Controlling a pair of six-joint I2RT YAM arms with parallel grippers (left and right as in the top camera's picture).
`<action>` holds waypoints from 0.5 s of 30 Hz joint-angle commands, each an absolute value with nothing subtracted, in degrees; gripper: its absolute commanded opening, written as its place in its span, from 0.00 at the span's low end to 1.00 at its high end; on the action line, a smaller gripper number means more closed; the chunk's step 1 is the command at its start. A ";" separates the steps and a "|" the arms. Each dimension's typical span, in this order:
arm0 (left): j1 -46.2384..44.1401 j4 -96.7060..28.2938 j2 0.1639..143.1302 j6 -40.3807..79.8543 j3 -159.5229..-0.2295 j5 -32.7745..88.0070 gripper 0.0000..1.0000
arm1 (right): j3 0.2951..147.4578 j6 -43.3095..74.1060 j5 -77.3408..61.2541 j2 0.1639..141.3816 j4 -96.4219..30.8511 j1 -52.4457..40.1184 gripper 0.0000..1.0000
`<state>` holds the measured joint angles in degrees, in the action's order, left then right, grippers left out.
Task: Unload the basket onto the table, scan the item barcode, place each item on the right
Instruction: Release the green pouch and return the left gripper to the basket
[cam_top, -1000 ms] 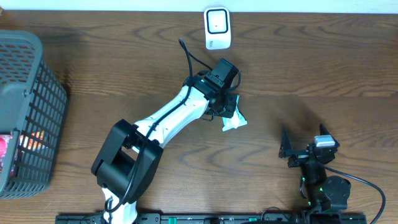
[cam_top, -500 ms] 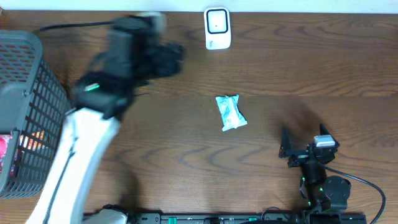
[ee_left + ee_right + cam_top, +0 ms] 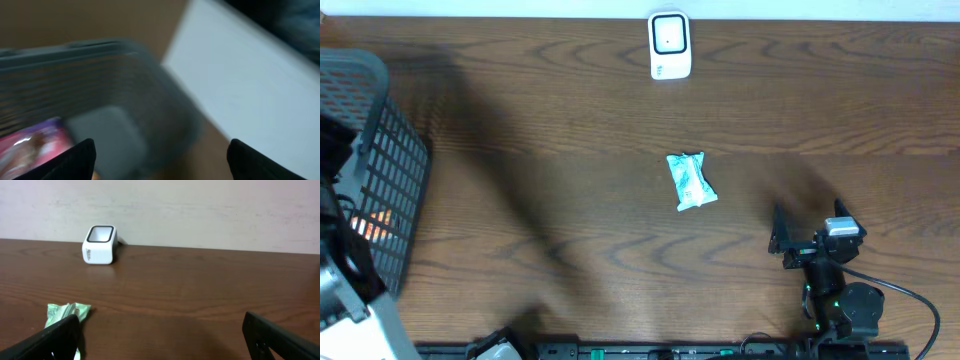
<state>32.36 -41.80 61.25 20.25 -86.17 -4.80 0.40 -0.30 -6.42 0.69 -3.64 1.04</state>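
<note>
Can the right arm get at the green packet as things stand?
Probably yes: the right claw stands open, with only bare table between it and the green packet.

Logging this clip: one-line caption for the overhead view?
Green packet lies centre-frame, apart from the white scanner; right gripper rests open, left arm by the basket.

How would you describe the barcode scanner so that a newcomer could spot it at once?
Find the dark wooden table and follow its far edge along the pale wall. Near the middle stands the scanner, a small white box with a black-rimmed window; the packet is green and crinkled, the basket grey mesh.
</note>
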 commanded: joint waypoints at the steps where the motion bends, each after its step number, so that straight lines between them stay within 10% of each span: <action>1: 35.09 -45.56 65.71 17.72 -86.70 -25.23 0.88 | 0.36 -0.71 -6.33 0.38 -3.90 0.69 0.99; 15: 43.59 -51.27 80.62 14.81 -85.41 -27.22 0.98 | 0.36 -0.71 -6.33 0.38 -3.90 0.71 0.99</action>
